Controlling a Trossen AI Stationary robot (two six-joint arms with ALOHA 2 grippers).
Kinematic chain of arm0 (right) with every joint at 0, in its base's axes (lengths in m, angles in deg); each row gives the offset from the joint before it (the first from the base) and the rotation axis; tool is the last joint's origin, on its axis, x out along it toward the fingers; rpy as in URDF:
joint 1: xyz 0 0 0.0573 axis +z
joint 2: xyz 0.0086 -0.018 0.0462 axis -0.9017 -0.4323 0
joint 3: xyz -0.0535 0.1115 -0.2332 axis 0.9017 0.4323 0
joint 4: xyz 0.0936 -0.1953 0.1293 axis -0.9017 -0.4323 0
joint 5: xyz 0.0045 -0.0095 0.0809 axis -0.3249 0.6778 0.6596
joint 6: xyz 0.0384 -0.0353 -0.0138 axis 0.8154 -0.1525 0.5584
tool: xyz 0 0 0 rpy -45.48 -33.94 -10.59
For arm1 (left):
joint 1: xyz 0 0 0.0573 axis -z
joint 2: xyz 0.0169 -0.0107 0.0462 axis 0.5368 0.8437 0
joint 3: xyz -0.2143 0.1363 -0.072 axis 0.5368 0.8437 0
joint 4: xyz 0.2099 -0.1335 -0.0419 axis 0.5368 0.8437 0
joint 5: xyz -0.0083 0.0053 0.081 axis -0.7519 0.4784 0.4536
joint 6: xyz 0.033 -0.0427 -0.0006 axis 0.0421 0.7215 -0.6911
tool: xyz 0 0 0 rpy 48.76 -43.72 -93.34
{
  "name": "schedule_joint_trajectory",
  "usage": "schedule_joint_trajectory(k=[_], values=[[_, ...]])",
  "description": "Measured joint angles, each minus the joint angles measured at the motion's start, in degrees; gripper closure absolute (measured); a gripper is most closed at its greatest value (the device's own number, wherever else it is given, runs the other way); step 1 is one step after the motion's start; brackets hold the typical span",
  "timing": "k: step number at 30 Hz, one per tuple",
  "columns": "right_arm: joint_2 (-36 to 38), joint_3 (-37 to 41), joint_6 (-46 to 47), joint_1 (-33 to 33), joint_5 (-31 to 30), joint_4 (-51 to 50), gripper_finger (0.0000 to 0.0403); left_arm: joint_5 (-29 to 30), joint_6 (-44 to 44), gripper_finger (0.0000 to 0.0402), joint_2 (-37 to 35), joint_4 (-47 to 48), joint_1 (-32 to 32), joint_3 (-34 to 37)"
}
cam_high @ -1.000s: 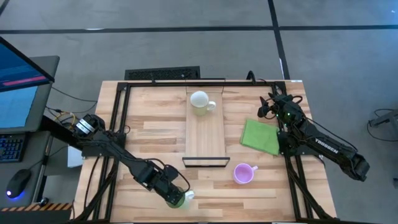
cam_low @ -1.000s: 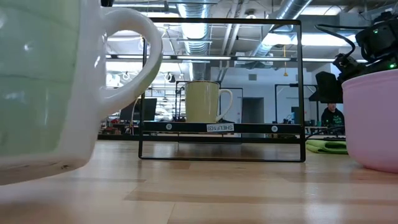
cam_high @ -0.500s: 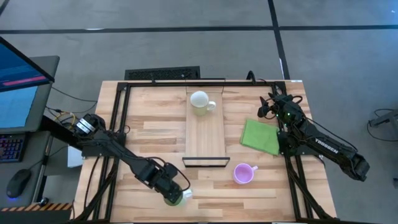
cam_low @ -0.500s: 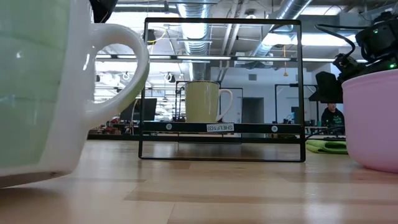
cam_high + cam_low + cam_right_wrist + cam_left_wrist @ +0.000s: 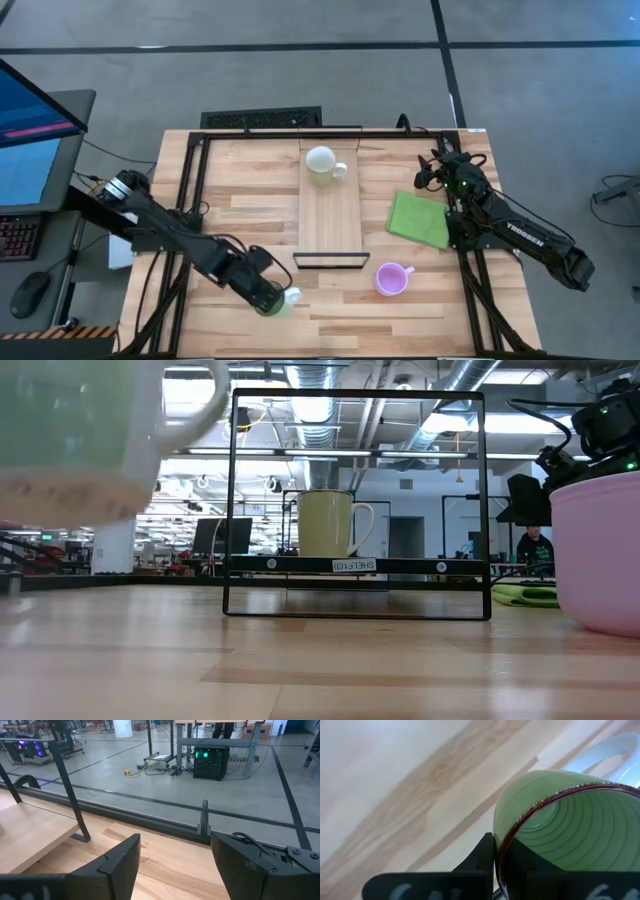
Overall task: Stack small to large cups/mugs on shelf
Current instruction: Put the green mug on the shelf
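My left gripper [image 5: 266, 298] is shut on the green mug [image 5: 283, 299], which has a white handle [image 5: 612, 756], near the table's near edge. In the low view the green mug [image 5: 75, 430] hangs above the tabletop. A pale yellow-green mug [image 5: 322, 163] stands upright on the far end of the light wooden shelf [image 5: 331, 222]. The light purple mug [image 5: 392, 278] stands on the table, right of the shelf's dark lip. My right gripper [image 5: 175, 865] is open near the table's far right corner and holds nothing. My left gripper pinches the green mug's wall at the rim [image 5: 501, 851], one finger inside the mug and one outside. The mug is lifted clear of the table, and its base [image 5: 70, 495] shows above the wood in the low view.
A flat green cloth [image 5: 420, 218] lies right of the shelf. A dark metal frame [image 5: 355, 505] stands over the shelf's near end. Dark rails run along the table's left and right sides. Bare wood [image 5: 250, 200] lies left of the shelf.
My left gripper has risen and drawn a little toward the table's far and left side, carrying the green mug. The mug stood on the table a second ago and now hangs clear above it.
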Motion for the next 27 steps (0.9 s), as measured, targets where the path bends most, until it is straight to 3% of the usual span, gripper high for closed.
schedule_joint_trajectory(k=[5,9,14,19,23,27], values=[[0.0,-0.01,0.02,0.0,0.0,0.0,0.0135,2.6,-1.69,0.0399,-5.99,1.78,-0.37,0.0],[0.0,-0.01,0.04,0.0,0.0,0.0,0.0135,9.57,-3.5,0.0399,-10.94,2.28,-0.37,0.0],[0.0,-0.01,0.02,0.0,0.0,0.0,0.0135,15.72,-10.59,0.0399,-16.99,1.72,-0.37,0.0],[0.0,0.0,0.02,0.0,0.0,0.01,0.0135,25.51,-19.79,0.0399,-21.86,0.37,-0.84,-0.02],[0.0,-0.01,0.02,0.0,0.0,0.01,0.0135,30.2,-26.46,0.0399,-23.76,0.87,-3.72,-0.02],[0.0,0.0,0.02,0.0,0.0,0.02,0.0135,29.14,-31.62,0.0399,-23.85,2.01,-10.53,-0.02]])
